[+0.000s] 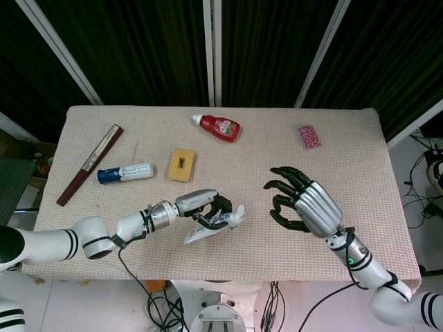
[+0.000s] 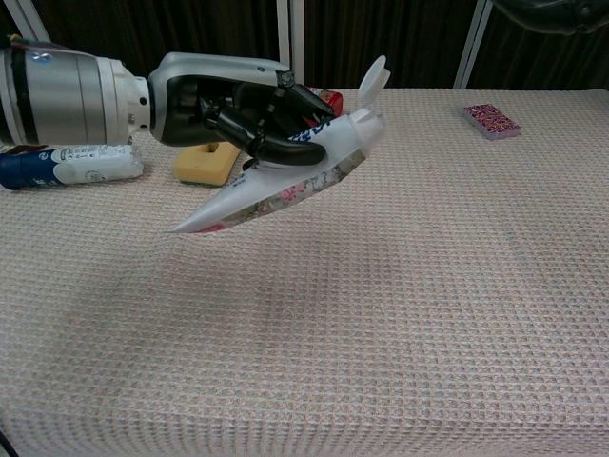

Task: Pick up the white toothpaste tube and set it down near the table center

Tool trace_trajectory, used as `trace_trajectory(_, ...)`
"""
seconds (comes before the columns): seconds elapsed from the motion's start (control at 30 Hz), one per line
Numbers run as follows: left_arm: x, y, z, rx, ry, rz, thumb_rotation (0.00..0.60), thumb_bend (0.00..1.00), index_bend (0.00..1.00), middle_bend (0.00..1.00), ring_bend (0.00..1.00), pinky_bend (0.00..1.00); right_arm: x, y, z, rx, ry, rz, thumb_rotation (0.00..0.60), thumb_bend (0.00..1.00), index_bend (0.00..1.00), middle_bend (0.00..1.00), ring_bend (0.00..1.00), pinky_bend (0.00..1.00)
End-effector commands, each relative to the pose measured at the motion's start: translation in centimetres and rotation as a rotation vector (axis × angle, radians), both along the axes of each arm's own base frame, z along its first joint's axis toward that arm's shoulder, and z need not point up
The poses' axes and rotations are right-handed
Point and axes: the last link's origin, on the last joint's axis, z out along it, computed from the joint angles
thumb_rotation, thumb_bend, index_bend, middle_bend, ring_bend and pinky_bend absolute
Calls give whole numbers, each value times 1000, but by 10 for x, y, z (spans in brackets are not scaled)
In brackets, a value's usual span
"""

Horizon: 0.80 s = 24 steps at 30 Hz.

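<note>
My left hand (image 1: 201, 206) (image 2: 228, 103) grips the white toothpaste tube (image 1: 214, 225) (image 2: 281, 183) and holds it above the table near the front edge, left of the middle. The tube is tilted, its flip cap open and pointing right and up, its flat end lower to the left. My right hand (image 1: 304, 206) hovers to the right of the tube with fingers spread and nothing in it. In the chest view only a dark bit of the right hand (image 2: 552, 14) shows at the top right corner.
On the beige cloth-covered table (image 1: 360, 159) lie a red-and-white bottle (image 1: 219, 126), a yellow sponge (image 1: 182, 164) (image 2: 206, 160), a blue-capped white tube (image 1: 125, 172) (image 2: 62, 165), a dark red stick (image 1: 90, 164) at the left and a small pink packet (image 1: 310, 135) (image 2: 491, 120) at the back right.
</note>
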Motion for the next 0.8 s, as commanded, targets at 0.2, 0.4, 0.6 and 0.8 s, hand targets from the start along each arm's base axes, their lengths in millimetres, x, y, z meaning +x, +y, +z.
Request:
trace_trajectory(0.2, -31, 20, -34, 236, 267, -18, 428, 667, 812, 840, 720, 563, -50, 7, 21, -56, -32, -145, 600, 503, 600, 369, 152, 253)
trace_trajectory(0.4, -31, 25, -54, 348, 389, -67, 381, 644, 775, 771, 661, 512, -64, 11, 25, -68, -53, -181, 600, 503, 598, 366, 152, 253)
trace_trajectory(0.6, -30, 26, -66, 410, 502, -114, 335, 603, 635, 610, 541, 462, -71, 14, 26, -71, -71, -194, 600, 503, 595, 366, 152, 253)
trace_trajectory(0.8, -32, 27, -58, 478, 547, -111, 318, 529, 336, 373, 347, 409, -76, 18, 30, -84, -78, -206, 600, 503, 595, 366, 152, 253)
